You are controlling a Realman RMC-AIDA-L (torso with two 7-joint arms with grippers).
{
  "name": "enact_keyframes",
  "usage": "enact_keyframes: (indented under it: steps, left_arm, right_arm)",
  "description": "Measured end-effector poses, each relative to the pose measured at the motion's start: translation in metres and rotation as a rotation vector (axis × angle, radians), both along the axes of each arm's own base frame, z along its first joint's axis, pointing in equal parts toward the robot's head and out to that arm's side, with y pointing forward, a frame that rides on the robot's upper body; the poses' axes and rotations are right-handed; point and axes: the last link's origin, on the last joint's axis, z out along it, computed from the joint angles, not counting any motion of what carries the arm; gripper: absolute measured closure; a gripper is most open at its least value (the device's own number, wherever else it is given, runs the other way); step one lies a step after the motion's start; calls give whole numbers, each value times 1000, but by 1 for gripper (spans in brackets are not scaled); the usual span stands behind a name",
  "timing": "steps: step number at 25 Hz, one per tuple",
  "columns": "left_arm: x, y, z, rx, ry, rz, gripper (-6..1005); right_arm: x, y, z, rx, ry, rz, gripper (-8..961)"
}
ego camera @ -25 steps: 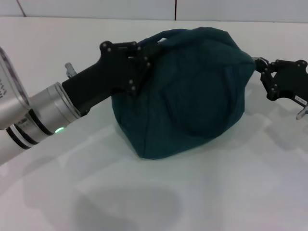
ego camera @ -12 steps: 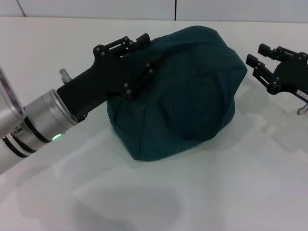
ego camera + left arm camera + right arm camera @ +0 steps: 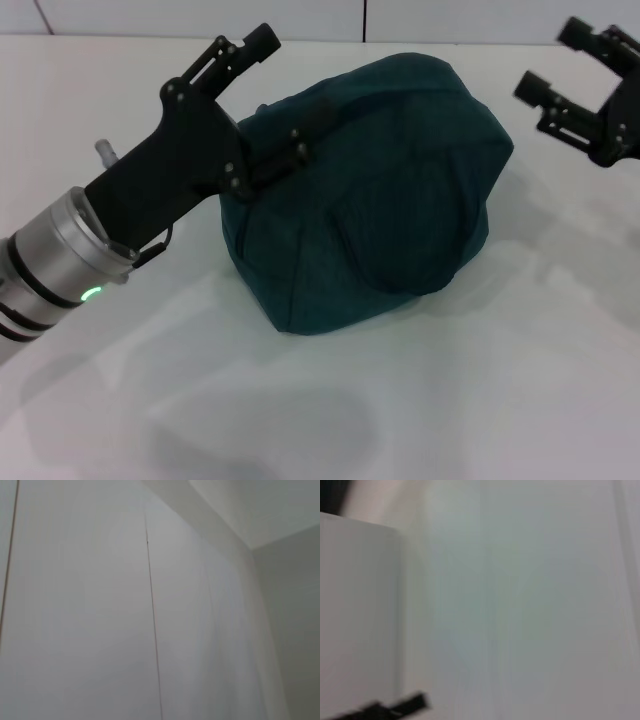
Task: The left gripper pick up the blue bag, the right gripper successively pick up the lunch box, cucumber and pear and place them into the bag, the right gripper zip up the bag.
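Mid-table, toward the far edge, blue bag [image 3: 370, 190] sits closed and bulging. Left end effector [image 3: 275, 95] fingers apart at its left side; right end effector [image 3: 565, 62] apart, clear of it.

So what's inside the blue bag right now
Nothing inside shows: the blue bag sits closed and bulging on the white table, fabric covering any contents. No lunch box, cucumber or pear lies outside it.

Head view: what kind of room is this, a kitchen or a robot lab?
Probably a robot lab or test bench. A bare white table, a plain panelled wall, and two black tools, left and right, both open beside a blue bag.
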Motion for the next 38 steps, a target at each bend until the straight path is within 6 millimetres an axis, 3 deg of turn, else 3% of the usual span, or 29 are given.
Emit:
enact_keyframes:
  steps: [1,7,22,38]
  left_arm:
    - [0,0,0,-13,-3,2,245]
    - [-2,-6,-6,-79,48,-30,152]
    - [-17,-21,-4,-70,90,-16,148]
    - [-18,-24,-6,-79,96,-17,148]
  right_arm:
    - [-5,0,0,-34,-6,31,228]
    - [-25,-1,1,-212,-58,162,200]
    - [-33,-10,-16,-246,-93,224,186]
    - [-31,-15,-24,-233,-99,228,186]
